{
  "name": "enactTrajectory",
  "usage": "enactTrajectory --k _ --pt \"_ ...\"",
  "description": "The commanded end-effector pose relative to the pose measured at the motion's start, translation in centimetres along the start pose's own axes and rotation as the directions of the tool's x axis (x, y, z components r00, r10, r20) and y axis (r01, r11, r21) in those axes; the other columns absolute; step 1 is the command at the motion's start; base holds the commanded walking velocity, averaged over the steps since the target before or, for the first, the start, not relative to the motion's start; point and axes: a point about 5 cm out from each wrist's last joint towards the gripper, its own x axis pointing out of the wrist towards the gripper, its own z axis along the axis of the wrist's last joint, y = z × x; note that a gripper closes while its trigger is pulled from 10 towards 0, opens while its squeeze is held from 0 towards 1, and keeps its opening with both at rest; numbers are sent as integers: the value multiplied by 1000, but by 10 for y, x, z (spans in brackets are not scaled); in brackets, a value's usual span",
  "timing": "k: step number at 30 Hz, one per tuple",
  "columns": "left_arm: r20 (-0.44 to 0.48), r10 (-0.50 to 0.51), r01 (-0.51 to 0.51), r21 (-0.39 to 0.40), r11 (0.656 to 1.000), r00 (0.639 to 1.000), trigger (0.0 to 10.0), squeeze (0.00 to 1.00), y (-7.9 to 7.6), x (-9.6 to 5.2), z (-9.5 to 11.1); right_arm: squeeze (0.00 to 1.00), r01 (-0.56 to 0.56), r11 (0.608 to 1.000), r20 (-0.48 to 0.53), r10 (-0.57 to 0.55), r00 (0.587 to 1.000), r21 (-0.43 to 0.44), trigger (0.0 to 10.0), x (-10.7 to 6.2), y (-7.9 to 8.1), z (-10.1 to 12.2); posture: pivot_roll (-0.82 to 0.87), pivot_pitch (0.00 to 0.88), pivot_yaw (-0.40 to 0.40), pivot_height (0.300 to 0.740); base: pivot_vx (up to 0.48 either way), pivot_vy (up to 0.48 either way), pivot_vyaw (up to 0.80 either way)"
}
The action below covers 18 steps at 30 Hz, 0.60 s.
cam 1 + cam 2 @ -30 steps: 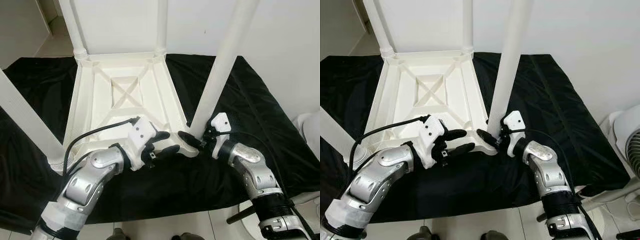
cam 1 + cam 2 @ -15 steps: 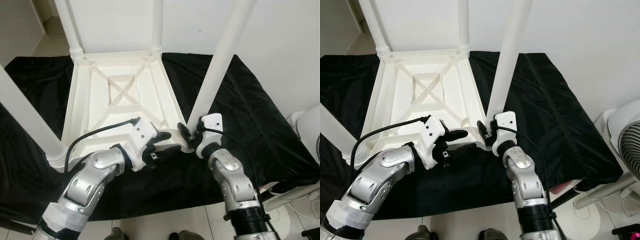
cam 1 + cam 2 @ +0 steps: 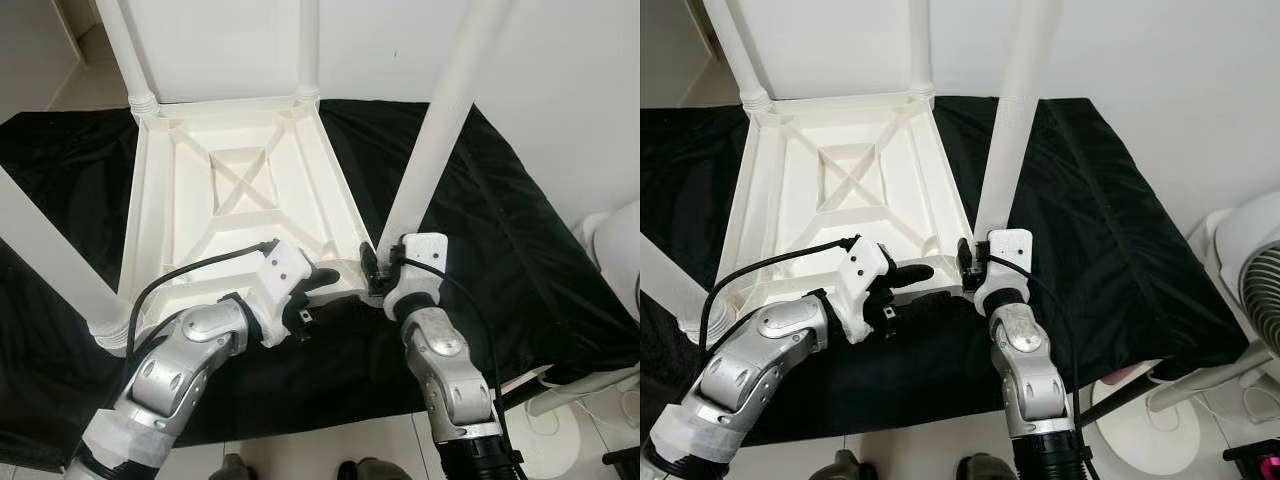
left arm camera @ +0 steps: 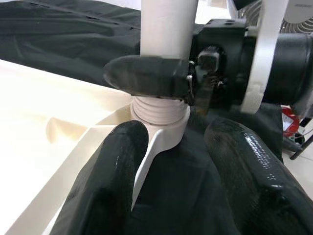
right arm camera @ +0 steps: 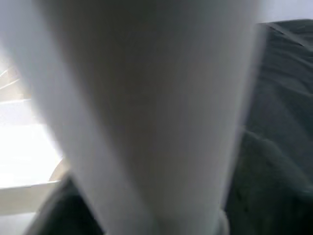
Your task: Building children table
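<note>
Table [image 3: 240,200] lies upside down on black cloth [image 3: 500,230]; R gripper [image 3: 376,272] is clamped on the near-right leg [image 3: 430,160] at its base, L gripper [image 3: 320,290] spread wide around the frame corner beside it. Judged: light, stiff, slick plastic, so grip the leg low by the threaded collar [image 4: 159,108]. No readable labels.

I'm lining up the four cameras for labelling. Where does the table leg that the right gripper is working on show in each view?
Left eye: table leg rises from lower centre to upper right.
Right eye: it stands just right of centre.
Left wrist: it rises at top centre, above its threaded base.
Right wrist: a blurred white column up close.
Shared landmark: the right gripper at the leg's base, by the upturned tabletop corner.
</note>
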Motion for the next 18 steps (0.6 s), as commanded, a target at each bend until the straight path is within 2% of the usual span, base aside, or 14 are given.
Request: enactTrajectory --k 1,5,6,9,10,14,15,18 --pt "-11 -18 19 19 1000 1000 10000 0 0 0 0 1000 -2 999 23 1 1000 45 10000 -3 0 3 -108 81 19 740 0 0 0" --pt "-13 -17 17 16 1000 1000 10000 0 0 0 0 1000 -59 998 33 58 998 31 10000 -10 -9 4 -108 80 16 740 0 0 0" --pt "-13 -16 16 17 1000 1000 10000 0 -1 -1 0 0 -126 992 16 126 992 19 10000 -14 -12 2 -107 78 15 740 0 0 0" --pt "-11 -14 15 16 1000 1000 10000 0 -1 -1 0 0 -266 964 -19 266 964 -21 10000 -21 -16 -2 -107 78 15 740 0 0 0" --pt "-11 -14 15 16 1000 1000 10000 0 -1 -1 0 0 -266 964 -19 266 964 -21 10000 -21 -16 -2 -107 78 15 740 0 0 0" --pt "-11 -14 14 18 1000 1000 10000 0 -1 -1 0 0 -415 907 -66 411 909 -75 10000 -29 -19 -8 -108 74 17 740 0 0 0" --pt "-10 -16 17 18 1000 1000 10000 0 0 0 1 0 -467 878 -80 460 884 -105 10000 -25 -26 -7 -108 68 21 740 0 0 0" --pt "-9 -18 18 18 1000 1000 10000 0 1 0 1 0 -497 858 -89 490 867 -126 10000 -22 -31 -5 -108 68 21 740 0 0 0"
